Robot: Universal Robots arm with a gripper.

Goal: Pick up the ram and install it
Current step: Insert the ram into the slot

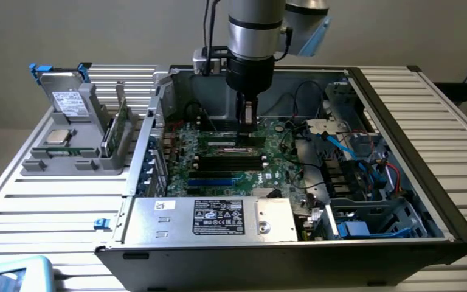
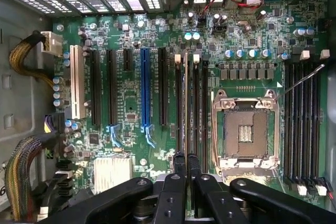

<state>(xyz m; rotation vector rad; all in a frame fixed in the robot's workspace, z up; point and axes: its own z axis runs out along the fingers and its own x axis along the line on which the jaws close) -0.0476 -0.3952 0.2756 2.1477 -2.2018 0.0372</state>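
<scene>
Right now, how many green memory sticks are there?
2. One ram is held by the gripper at the motherboard's slots; another stick stands in the grey holder at the exterior view's left. More may be hidden.

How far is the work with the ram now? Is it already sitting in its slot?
Done: the ram is off its holder and inside the computer case.
In hand: the gripper is shut on the ram, which stands on edge, in line with the black slots beside the processor socket.
Left: the gripper has not let go, and I cannot tell if the ram is pressed fully home.
</scene>
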